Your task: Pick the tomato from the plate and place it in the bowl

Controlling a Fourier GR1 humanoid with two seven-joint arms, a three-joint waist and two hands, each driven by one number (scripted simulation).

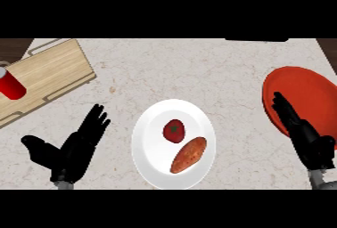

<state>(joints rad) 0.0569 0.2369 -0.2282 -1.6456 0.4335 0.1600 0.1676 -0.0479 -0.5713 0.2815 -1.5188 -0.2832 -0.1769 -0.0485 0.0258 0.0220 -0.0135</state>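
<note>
Tomato (174,131): small, round, red, with a dark stem scar facing up, resting on the upper middle of the white plate (150,147), just beside an orange sweet potato (189,155) lying slantwise below it, close enough that contact cannot be told. Probably light, smooth-skinned and rather slippery, soft enough to bruise, apt to roll once nudged. Best taken across its widest part, fingers on the upper left side and thumb opposite, away from the sweet potato so as not to drag that along. Left hand (74,147) open beside the plate's left rim, fingers straight and spread, thumb out wide, holding nothing. Right hand (304,133) open too, fingers straight, lying over the lower left of the red bowl (309,84) at the counter's right. Wooden cutting board (49,75) and red cup (10,84) off at upper left, well apart from the plate. Nothing lifted yet; whole task ahead.
</note>
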